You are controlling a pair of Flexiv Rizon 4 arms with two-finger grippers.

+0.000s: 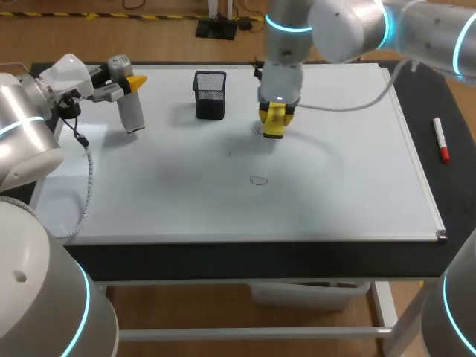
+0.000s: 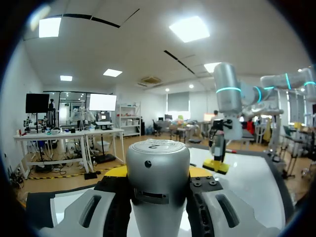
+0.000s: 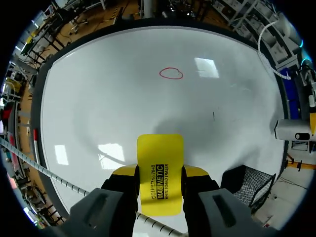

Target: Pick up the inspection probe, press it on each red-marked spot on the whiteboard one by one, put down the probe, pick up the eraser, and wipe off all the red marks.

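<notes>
**Containers.** One black mesh cup [image 1: 210, 94] stood upright on the whiteboard [image 1: 335, 193] near its rear edge, between the two claws. Through its open top only its own mesh walls showed.

**Count.** One inspection probe [image 1: 132, 110], one eraser [image 1: 274, 128], two ring marks [image 3: 171, 73], one marker pen [image 1: 440, 139], one cup and two claws.

**Claw state.**
- The left claw [image 1: 135, 82] pinched the silver inspection probe from two sides. It held the probe over the left rear part of the whiteboard, well apart from the marks.
- The right claw [image 1: 274, 119] was clamped on the yellow eraser, one finger on each long side. It sat near the cup and behind one mark.
- The eraser was held clear of the board.

**Other items.** The marker pen (white body, red ends) lay on the dark worktop [image 1: 450, 201] just off the whiteboard's right edge.

**View differences.**
- The right wrist view showed one mark as a red oval ahead of the eraser and apart from it. The head view showed the same mark only as a thin dark ring.
- The right wrist view also showed the cup beside the claw, with the probe beyond it.
- The left wrist view showed the probe's rounded end cap between its fingers, and the right claw with the eraser ahead over the board. Neither the marks nor the cup appeared there.
</notes>
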